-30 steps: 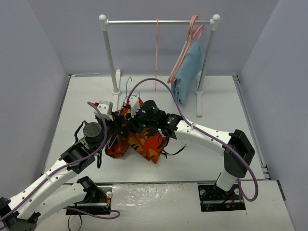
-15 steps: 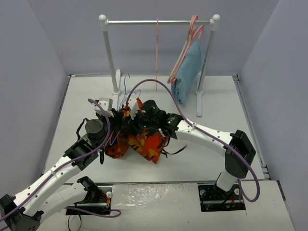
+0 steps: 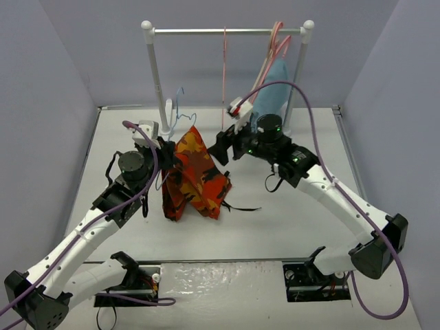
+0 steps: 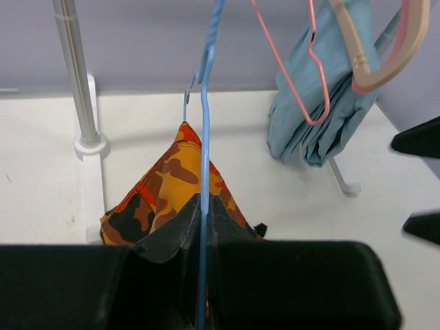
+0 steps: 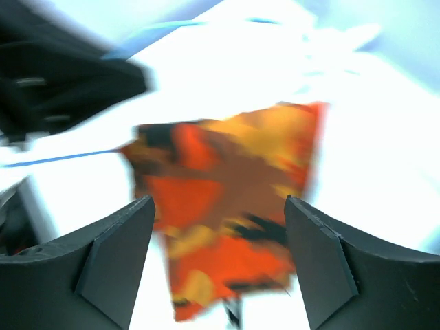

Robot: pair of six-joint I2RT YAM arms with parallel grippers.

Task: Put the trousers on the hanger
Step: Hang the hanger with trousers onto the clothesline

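Trousers (image 3: 194,180): draped over the hanger (image 4: 204,130), hanging just ahead of your left gripper (image 4: 204,204).
Left gripper: pinched the hanger's wire, which ran upright.
Right gripper (image 5: 216,206): spread, empty, just right of the trousers.
Nearer arm: yours on the left.

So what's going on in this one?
The left gripper is shut on the thin light-blue hanger and holds it upright in front of the rack. The camouflage trousers hang draped over that hanger, and their lower end seems to reach the table. The right gripper is open and empty, to the right of the trousers, not touching them.
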